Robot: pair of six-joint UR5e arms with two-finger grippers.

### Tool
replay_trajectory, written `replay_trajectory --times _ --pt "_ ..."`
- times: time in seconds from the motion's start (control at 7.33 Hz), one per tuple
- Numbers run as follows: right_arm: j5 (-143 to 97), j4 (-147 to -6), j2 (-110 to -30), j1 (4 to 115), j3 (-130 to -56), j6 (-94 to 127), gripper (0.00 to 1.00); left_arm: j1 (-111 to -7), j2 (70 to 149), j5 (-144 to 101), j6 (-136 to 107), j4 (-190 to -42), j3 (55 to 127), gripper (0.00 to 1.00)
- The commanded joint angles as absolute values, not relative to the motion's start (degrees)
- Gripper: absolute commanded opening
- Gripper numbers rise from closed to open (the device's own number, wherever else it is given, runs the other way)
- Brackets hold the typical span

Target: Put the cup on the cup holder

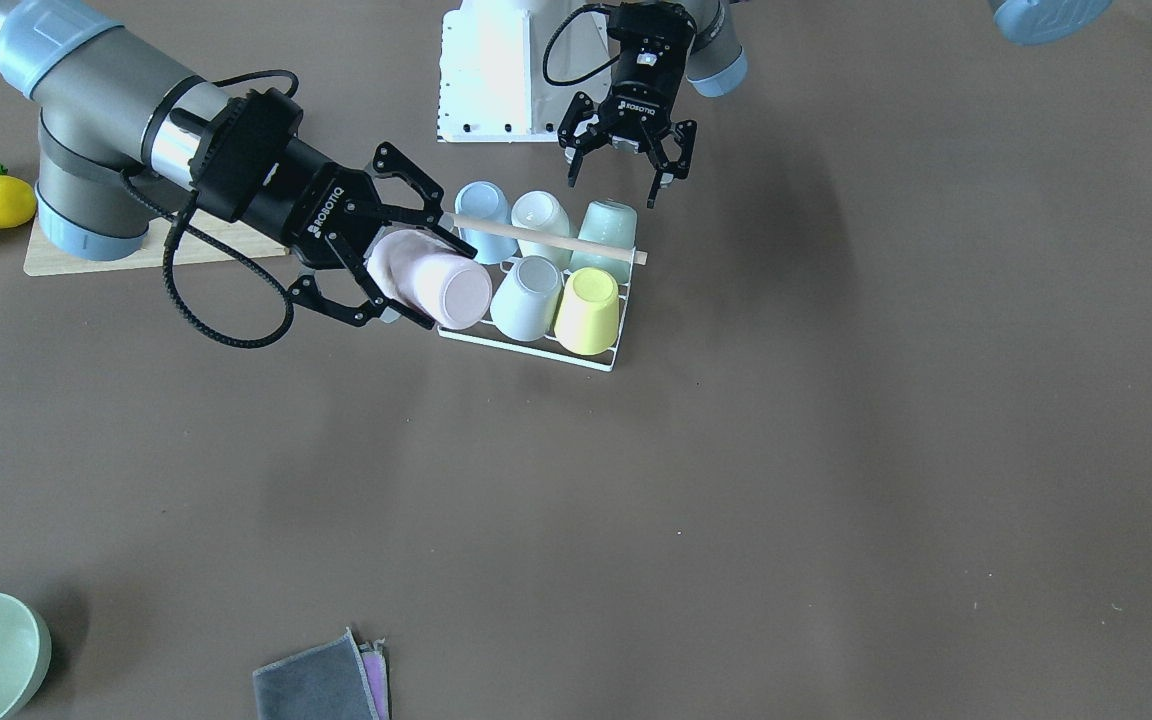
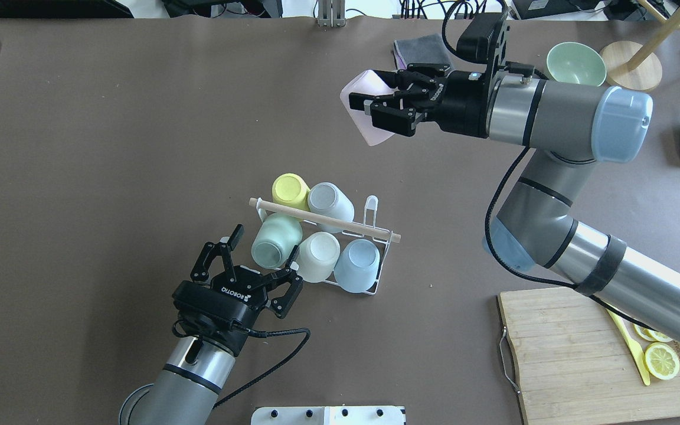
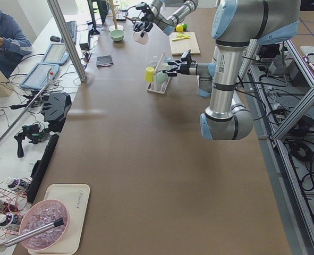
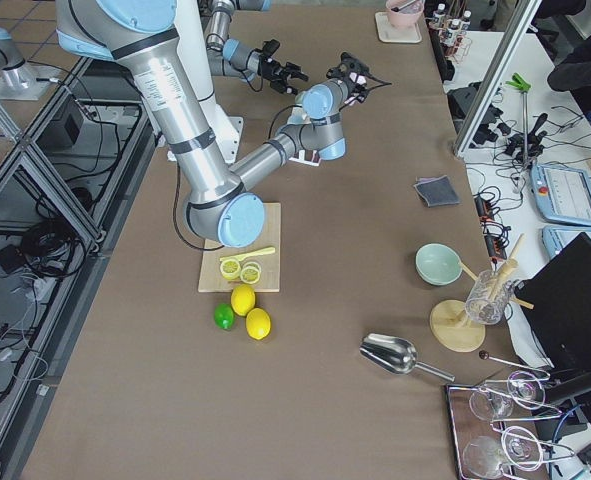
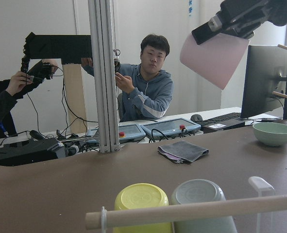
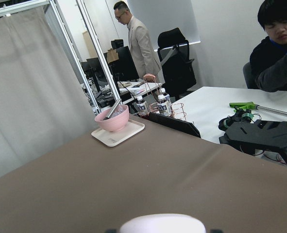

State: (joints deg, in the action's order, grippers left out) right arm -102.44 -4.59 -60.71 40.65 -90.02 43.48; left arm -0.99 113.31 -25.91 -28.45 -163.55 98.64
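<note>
On the brown table [image 2: 110, 147], near its middle, we find the cup holder [image 2: 378, 277], a white wire rack with a light wooden rod [image 2: 322, 219] across its top. Five cups sit upside down on it: yellow [image 2: 290, 190], pale grey [image 2: 329, 200], mint [image 2: 276, 247], white [image 2: 319, 255] and light blue [image 2: 356, 265]. We note one bare prong [image 2: 370, 206] at the end of the far row, beside the pale grey cup.

The pink cup [image 2: 363, 88] is off the table, held tilted in the air by the right gripper [image 2: 378, 109], whose fingers are closed on its wall. The front-facing view shows it over the holder's corner. The overhead view shows it beyond the rack. We cannot tell its exact place above the holder.

The left gripper [image 1: 614, 185] hangs on the robot's side of the holder with its fingers spread wide, gripping nothing.

Elsewhere we record a wooden cutting board [image 2: 576, 354] with a lemon slice [image 2: 661, 360], a green bowl [image 2: 576, 64] and a grey cloth [image 1: 316, 685].
</note>
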Motion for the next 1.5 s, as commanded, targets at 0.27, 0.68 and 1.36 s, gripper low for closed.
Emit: replay_trajectory --times 0.27,0.68,1.36 --pt "-94.3 14.4 -62.1 34.2 -81.5 43.1 0.0 -15.2 109.5 -50.6 -28.4 -156.7 107.5 0.98" --pt "-93.9 18.6 -60.9 33.7 -78.5 43.2 0.0 -29.5 107.2 -72.2 -30.0 -143.8 107.5 0.98" --pt "-99.5 22.4 -60.2 33.3 -76.2 44.8 0.0 -61.0 103.3 -118.0 -33.9 -108.9 106.7 0.98"
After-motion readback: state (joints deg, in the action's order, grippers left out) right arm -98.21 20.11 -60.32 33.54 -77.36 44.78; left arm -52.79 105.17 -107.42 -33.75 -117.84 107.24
